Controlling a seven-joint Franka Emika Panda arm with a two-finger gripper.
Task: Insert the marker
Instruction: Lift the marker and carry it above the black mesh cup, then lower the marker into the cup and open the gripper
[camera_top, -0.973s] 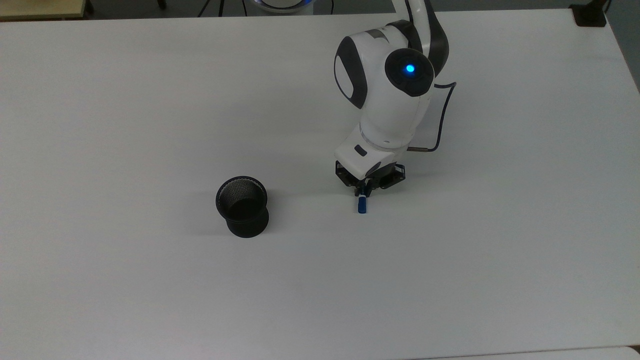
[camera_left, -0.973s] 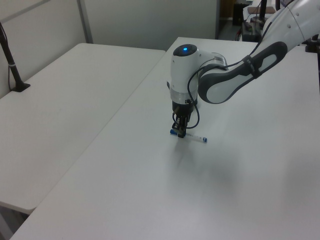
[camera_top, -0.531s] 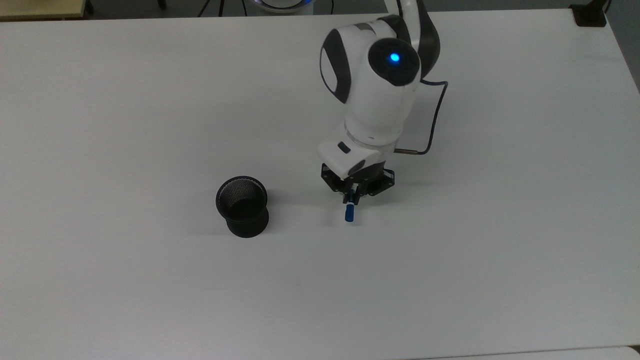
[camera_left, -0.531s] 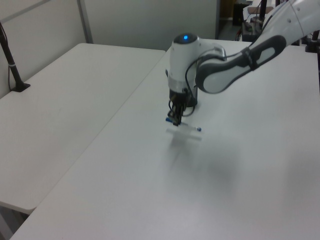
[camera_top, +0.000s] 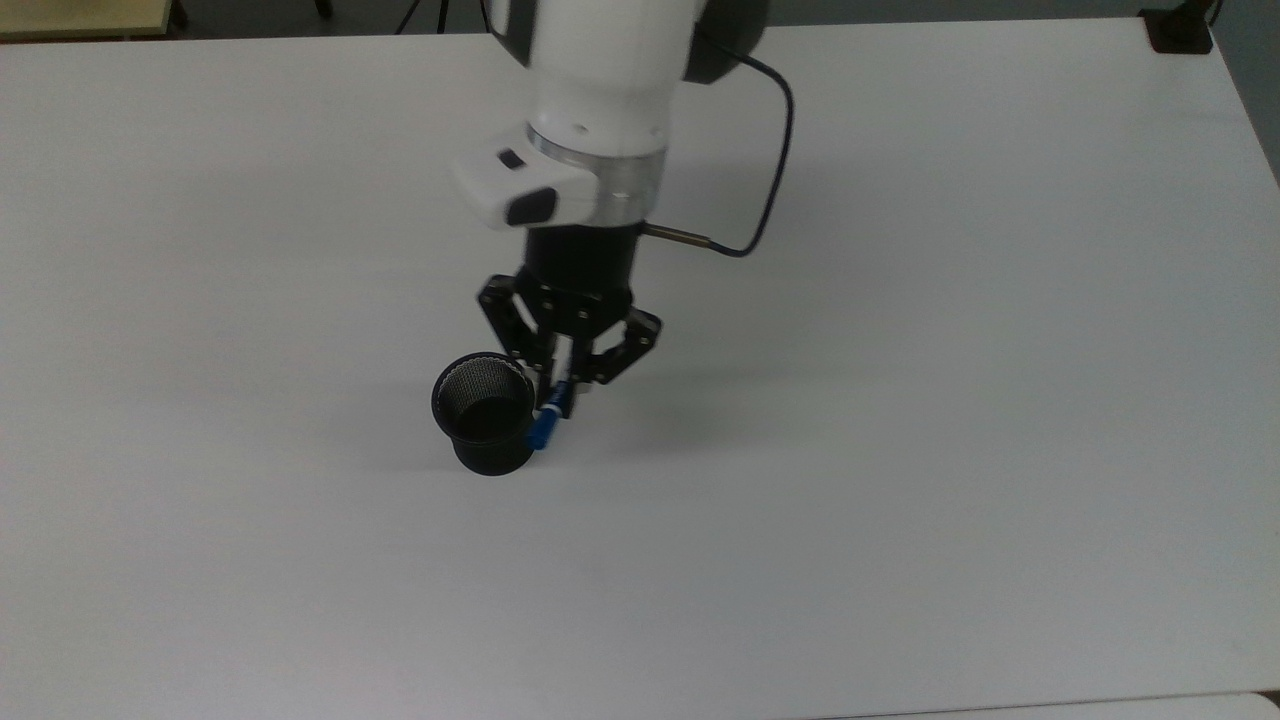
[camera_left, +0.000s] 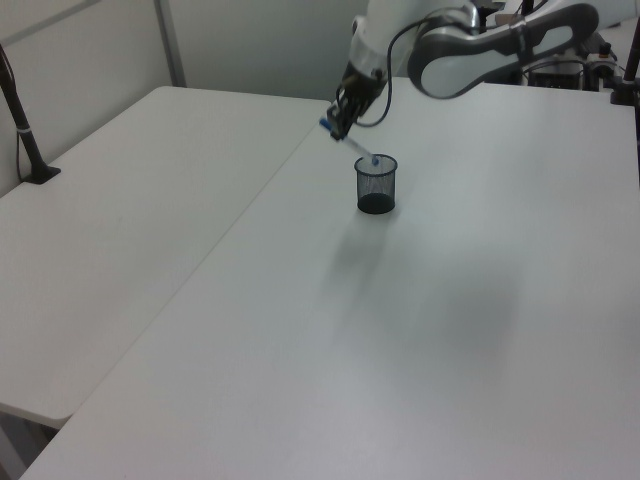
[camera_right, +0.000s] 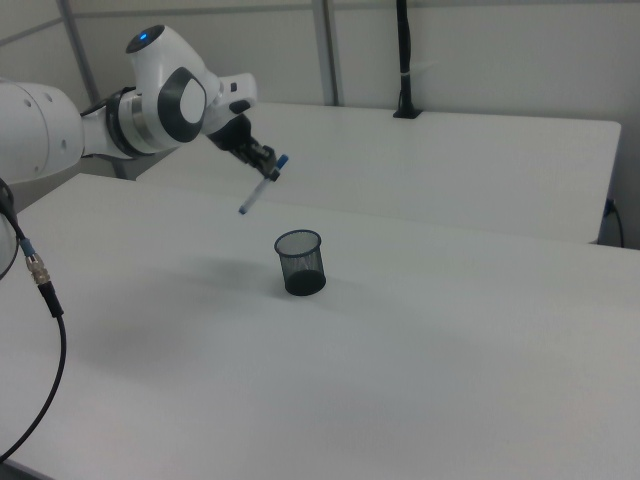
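The end effector (camera_top: 556, 392) is pinching the marker (camera_right: 260, 188) near its blue-capped upper end, so most of the white barrel hangs free below the grip, slanting down toward the black mesh cup (camera_right: 301, 262). In the right view the marker is clear of the counter (camera_right: 480, 340) and above the cup, with its lower tip up at about 10 o'clock from the rim and a visible gap between them. In the left view the lower tip appears just inside the far side of the rim of the cup (camera_left: 376, 184), at roughly 12 o'clock. In the top view the blue end of the marker (camera_top: 541, 430) overlaps the cup's (camera_top: 484, 412) rim at about 3 o'clock, though height makes that overlap hard to read as contact. Holding the marker high on its body looks deliberate: it leaves a long free length to go into the opening while the end effector stays above the rim. The tilt means the tip would enter first, but the marker seems not yet centred over the mouth; I judge a short shift across and some straightening is needed before lowering, or the tip may catch the rim and tip the light cup.
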